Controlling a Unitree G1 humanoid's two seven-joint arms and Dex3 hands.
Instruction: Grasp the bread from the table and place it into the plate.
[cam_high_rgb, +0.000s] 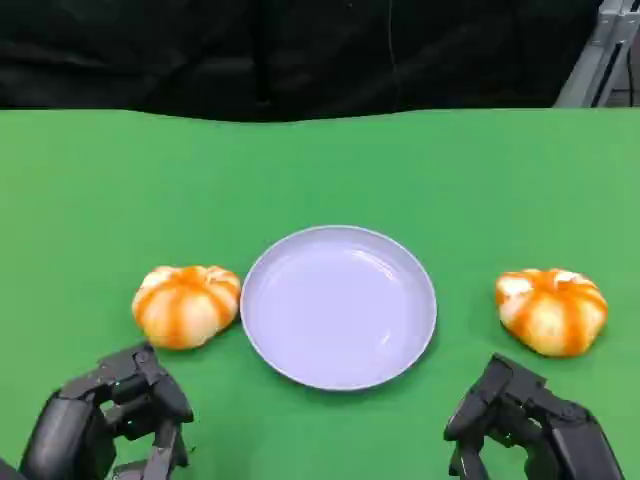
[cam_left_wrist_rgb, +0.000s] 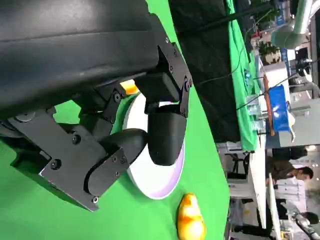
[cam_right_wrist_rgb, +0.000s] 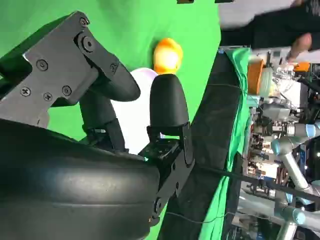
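Two bread rolls are lying on the green table (cam_high_rgb: 90, 190). The left bread roll (cam_high_rgb: 186, 305) — round, white with orange stripes — is sitting at about nine o'clock from the plate (cam_high_rgb: 338, 305), its edge just beside the plate's rim; whether the two are touching cannot be told. The right bread roll (cam_high_rgb: 551, 309) is sitting at three o'clock from the plate, well apart from the rim. Neither roll is being held, and neither is lying in the plate.

The plate, pale lilac and round, is resting at the middle of the table with nothing seen on its surface in the head view.

The left hand (cam_high_rgb: 112, 415) is being held low over the table at about seven o'clock from the plate, near the left bread roll but apart from it. Its fingers are nearly closed and nothing is being gripped — the hand is empty. In the left wrist view the fingers (cam_left_wrist_rgb: 165, 135) are reaching over the plate (cam_left_wrist_rgb: 155, 187), with one roll (cam_left_wrist_rgb: 190, 218) lying beyond it on the green cloth.

The right hand (cam_high_rgb: 525, 420) is being held at about five o'clock from the plate, near the right bread roll, not touching it. Its fingers are slightly apart, with nothing grasped. In the right wrist view the fingers (cam_right_wrist_rgb: 167, 107) are standing before the plate (cam_right_wrist_rgb: 134, 117), and a roll (cam_right_wrist_rgb: 167, 56) is seen past them.

Behind the table a black curtain (cam_high_rgb: 300, 50) is hanging.
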